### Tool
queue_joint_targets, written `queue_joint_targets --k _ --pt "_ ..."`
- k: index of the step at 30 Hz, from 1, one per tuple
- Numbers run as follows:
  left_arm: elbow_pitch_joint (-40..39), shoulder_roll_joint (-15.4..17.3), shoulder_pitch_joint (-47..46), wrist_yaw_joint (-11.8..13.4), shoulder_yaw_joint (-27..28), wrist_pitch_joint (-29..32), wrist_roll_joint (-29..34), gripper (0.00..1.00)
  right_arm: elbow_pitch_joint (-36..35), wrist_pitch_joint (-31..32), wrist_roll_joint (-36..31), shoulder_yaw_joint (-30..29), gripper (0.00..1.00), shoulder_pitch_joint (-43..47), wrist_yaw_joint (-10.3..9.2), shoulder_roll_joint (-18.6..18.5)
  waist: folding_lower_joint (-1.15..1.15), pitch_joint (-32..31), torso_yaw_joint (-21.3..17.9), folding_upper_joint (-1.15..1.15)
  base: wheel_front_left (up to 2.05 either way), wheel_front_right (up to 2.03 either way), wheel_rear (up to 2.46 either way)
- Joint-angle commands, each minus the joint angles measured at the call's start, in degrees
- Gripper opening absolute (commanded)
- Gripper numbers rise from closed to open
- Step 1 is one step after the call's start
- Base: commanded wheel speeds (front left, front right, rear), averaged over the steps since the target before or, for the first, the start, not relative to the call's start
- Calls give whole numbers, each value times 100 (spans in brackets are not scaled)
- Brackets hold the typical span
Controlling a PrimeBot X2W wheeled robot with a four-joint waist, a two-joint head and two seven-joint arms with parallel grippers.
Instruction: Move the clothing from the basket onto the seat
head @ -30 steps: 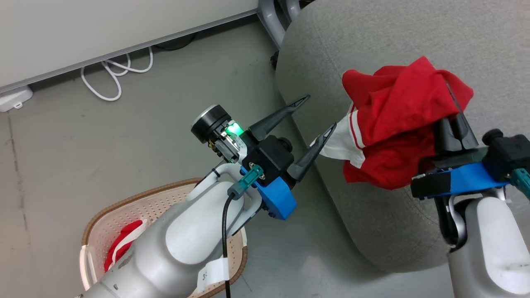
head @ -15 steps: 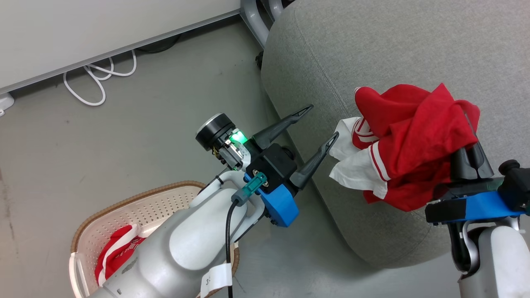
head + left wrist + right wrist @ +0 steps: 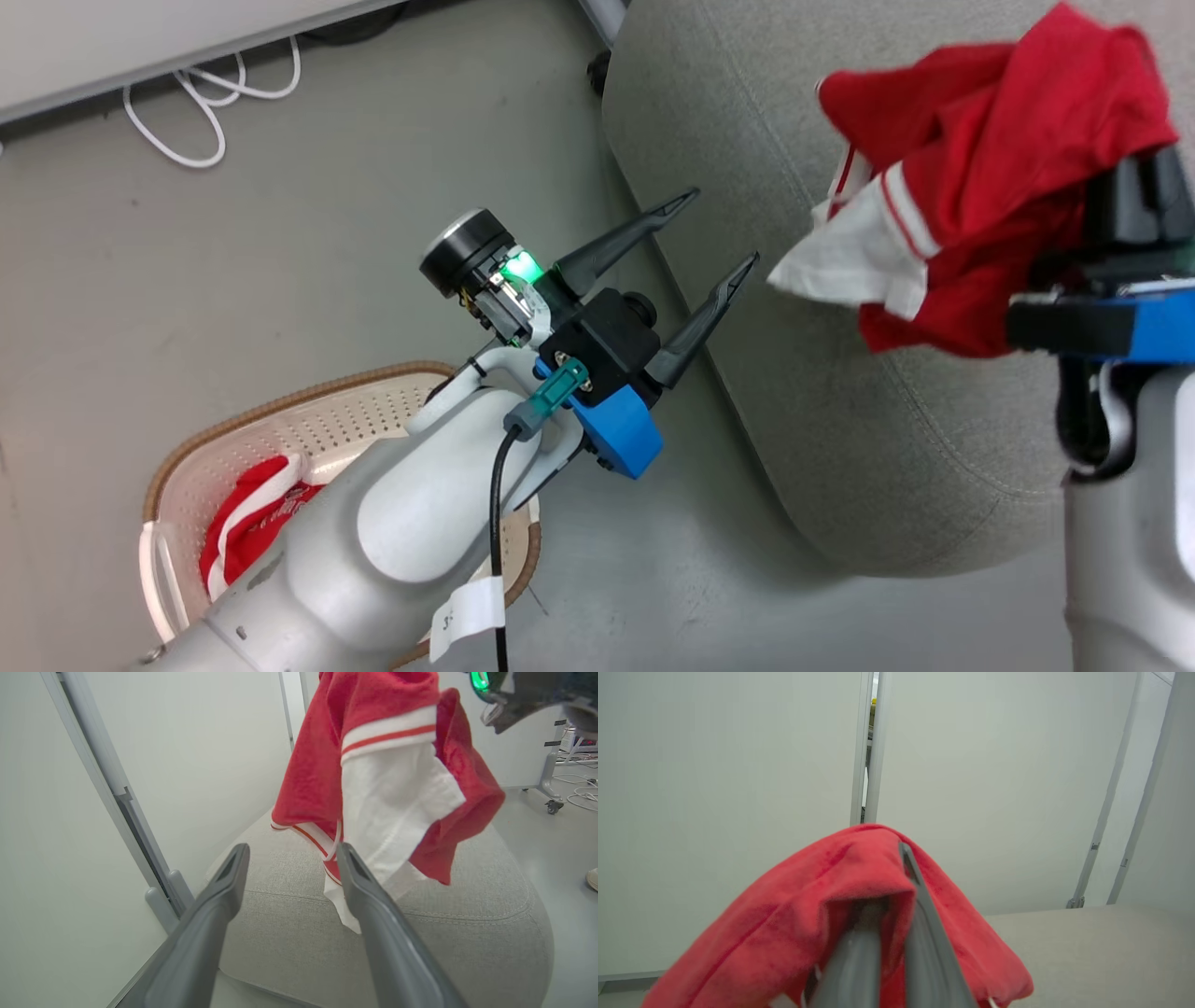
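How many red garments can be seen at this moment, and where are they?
2. The first garment hangs bunched from the shut right gripper over the seat; the second garment lies in the basket, partly behind the left forearm, which may hide more.

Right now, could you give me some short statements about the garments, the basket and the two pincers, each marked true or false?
1. The right pincer is shut on a red garment over the grey sofa seat. True.
2. The left pincer is open and holds nothing. True.
3. The laundry basket is empty. False: another red garment lies in the basket.
4. The held garment lies flat on the seat. False: it hangs bunched from the right pincer.
5. A white cable lies on the floor. True.
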Motion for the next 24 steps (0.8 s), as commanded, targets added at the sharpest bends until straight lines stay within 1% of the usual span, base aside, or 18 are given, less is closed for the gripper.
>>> queue_joint_targets --k 1,4,8,10,15,19,21,24 --pt "-28 58 -101 20 22 12 32 100 -41 -21 100 -74 0 -228 1 -7 0 257 59 0 0 0 0" --pt "-134 158 -246 46 49 80 75 100 -74 -20 2 -197 0 -786 1 -47 0 600 125 0 0 0 0" --pt "-293 287 -461 46 33 185 164 100 -85 -20 1 -587 0 -1556 1 -247 0 1054 239 0 0 0 0" --pt "-381 358 -567 48 39 232 206 100 -48 -20 34 -820 0 -1924 1 -408 0 1258 296 0 0 0 0" --pt "-617 490 -802 62 59 340 305 100 103 -20 24 -1445 0 -2589 1 -969 0 1734 411 0 0 0 0" --pt "-773 586 -922 85 48 429 362 100 526 -20 30 -1991 0 -2883 1 -1476 0 2015 473 0 0 0 0" --pt "-839 625 -977 91 39 456 391 100 756 -20 32 -2250 0 -2964 1 -1663 0 2138 514 0 0 0 0" --pt "-930 680 -1007 97 11 498 416 100 1258 -20 -101 -2473 0 -2854 1 -1843 0 2274 551 0 0 0 0"
